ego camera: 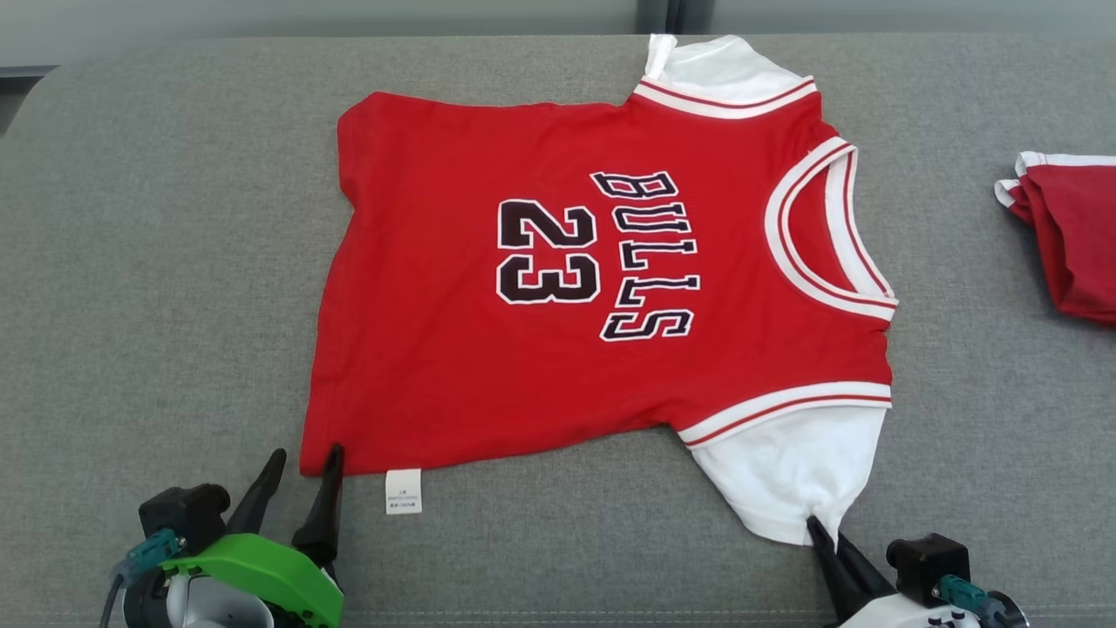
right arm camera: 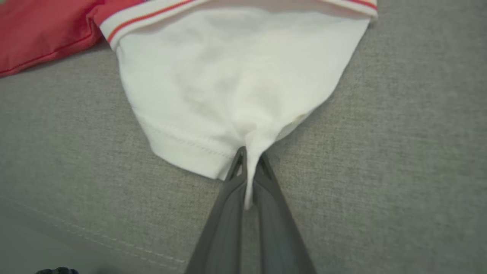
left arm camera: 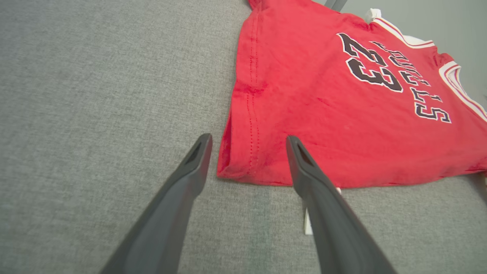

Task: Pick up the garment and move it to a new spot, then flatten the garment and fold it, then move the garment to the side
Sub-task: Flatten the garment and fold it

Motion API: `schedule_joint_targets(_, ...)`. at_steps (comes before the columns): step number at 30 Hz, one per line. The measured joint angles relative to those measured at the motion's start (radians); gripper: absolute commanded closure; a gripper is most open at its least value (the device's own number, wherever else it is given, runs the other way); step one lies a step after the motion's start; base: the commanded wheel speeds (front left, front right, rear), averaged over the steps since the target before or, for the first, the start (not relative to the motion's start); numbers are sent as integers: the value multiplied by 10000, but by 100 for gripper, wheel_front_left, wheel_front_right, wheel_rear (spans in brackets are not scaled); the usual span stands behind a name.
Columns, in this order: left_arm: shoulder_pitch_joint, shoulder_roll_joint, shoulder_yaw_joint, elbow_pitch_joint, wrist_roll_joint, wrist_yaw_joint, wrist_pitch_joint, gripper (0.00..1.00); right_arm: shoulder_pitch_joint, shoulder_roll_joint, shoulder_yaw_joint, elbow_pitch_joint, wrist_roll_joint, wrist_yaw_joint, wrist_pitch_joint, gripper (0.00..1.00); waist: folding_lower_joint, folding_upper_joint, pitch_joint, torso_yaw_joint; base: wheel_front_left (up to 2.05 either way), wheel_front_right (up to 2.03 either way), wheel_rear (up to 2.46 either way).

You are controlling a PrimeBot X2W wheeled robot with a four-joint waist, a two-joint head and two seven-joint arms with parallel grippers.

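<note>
The garment [ego camera: 610, 288], red with "BULLS 23" lettering, lies spread flat on the grey fabric surface [ego camera: 157, 262], neck opening toward the robot's right; head view: a white care label [ego camera: 403, 490] juts from the near edge, half hidden behind a finger in the left wrist view; right wrist view: right claw [right arm camera: 251, 154] pressed together, pinching the puckered hem of the near white sleeve [right arm camera: 228, 76]; left claw [left arm camera: 248, 139] spread and low, fingers straddling the near hem corner, contact not discernible; smaller red piece [ego camera: 1068, 235] well apart at far right.
</note>
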Motion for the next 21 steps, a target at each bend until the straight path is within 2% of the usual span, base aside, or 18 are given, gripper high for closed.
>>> schedule_joint_targets(2,-76,4,-15,234,-42,-2,188,0,-55,13,33,23,-15,2,-12,100,0,0,30,-75,0,0,0)
schedule_joint_targets(5,-112,10,-71,579,-75,-6,347,13,-153,48,79,94,-17,19,-56,100,0,0,65,-182,0,0,0)
schedule_joint_targets(6,-128,13,-81,669,-81,-35,420,22,-167,58,81,107,-17,33,-58,100,0,1,72,-217,0,0,0)
schedule_joint_targets(10,-316,12,-167,888,-86,-77,458,25,-198,128,54,146,-17,35,-90,100,0,1,99,-281,0,0,0)
schedule_joint_targets(11,-388,8,-163,936,-96,-82,458,28,-203,134,52,163,-17,35,-111,100,0,0,98,-285,0,0,0)
schedule_joint_targets(12,-443,6,-163,988,-127,-86,456,35,-204,146,52,190,-17,35,-161,100,0,0,96,-287,0,0,0)
schedule_joint_targets(13,-483,2,-163,1060,-146,-86,456,53,-210,153,52,209,-17,35,-174,100,0,0,94,-288,0,0,0)
schedule_joint_targets(14,-507,2,-165,1112,-146,-86,454,64,-217,155,52,226,-17,35,-174,100,0,0,89,-289,0,0,0)
schedule_joint_targets(15,-534,2,-173,1149,-151,-86,454,90,-226,155,52,242,-17,35,-176,100,0,0,84,-290,0,0,0)
schedule_joint_targets(16,-570,2,-213,1172,-157,-88,456,100,-237,157,52,259,-17,35,-176,100,0,1,78,-290,0,0,0)
schedule_joint_targets(21,-647,-23,-508,1244,-167,-169,594,100,-275,155,35,339,12,107,-186,100,0,0,44,-276,0,0,0)
